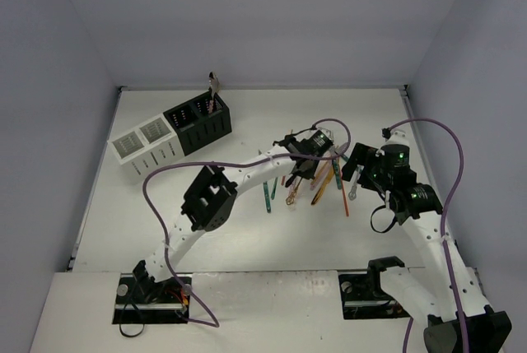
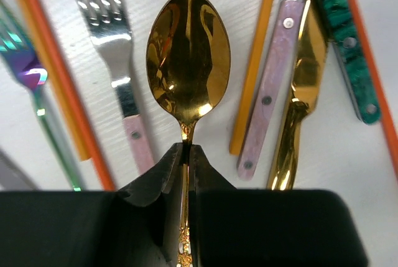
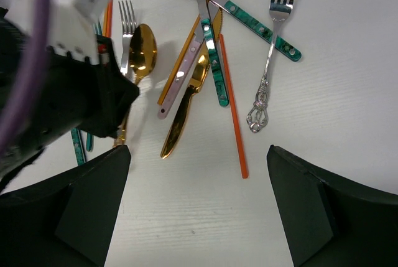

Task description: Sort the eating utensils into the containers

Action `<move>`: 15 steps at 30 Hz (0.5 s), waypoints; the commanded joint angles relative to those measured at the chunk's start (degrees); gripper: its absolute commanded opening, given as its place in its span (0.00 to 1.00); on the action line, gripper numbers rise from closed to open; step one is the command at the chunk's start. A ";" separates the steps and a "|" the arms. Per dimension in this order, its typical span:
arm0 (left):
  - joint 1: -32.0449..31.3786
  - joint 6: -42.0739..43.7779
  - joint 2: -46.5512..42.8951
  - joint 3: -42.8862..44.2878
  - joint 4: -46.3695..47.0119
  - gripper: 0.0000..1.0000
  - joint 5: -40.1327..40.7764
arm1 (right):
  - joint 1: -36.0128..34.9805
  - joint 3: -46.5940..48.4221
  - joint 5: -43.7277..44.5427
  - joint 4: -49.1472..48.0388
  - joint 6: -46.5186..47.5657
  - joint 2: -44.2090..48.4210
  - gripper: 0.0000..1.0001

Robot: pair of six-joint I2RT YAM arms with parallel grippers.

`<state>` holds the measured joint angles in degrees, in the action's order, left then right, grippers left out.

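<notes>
My left gripper is shut on the thin handle of a gold spoon, bowl pointing away, low over the pile of utensils. The top view shows this gripper at mid table, and the right wrist view shows the spoon beside it. My right gripper is open and empty over bare table just short of the pile. In front of it lie a gold knife, an orange stick and an ornate silver fork. The black caddy and the white caddy stand at the back left.
One utensil stands upright in the black caddy. Around the spoon lie a pink-handled fork, a rainbow fork, orange sticks, a pink handle and a teal handle. Walls enclose the table.
</notes>
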<state>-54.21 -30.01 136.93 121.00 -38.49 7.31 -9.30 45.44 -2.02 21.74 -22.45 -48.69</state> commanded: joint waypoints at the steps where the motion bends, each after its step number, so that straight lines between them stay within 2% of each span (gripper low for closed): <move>1: 2.91 4.73 -18.24 -2.91 7.70 0.00 1.36 | 0.42 3.38 -0.79 -1.44 0.74 0.17 0.89; 8: 14.07 6.09 -33.51 -18.18 26.80 0.00 -4.13 | 0.49 6.03 -0.35 -1.52 2.97 -0.07 0.89; 11: 17.64 10.74 -37.34 -21.15 32.49 0.00 -4.05 | 0.51 6.42 -0.26 -1.61 3.99 -0.44 0.89; 15: 24.41 15.13 -41.13 -27.87 45.72 0.00 -5.35 | 0.51 6.79 0.00 -1.70 5.30 -1.08 0.90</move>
<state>-33.77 -21.35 99.42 98.36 -9.39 3.79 -9.30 49.49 -2.07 22.14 -19.44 -48.73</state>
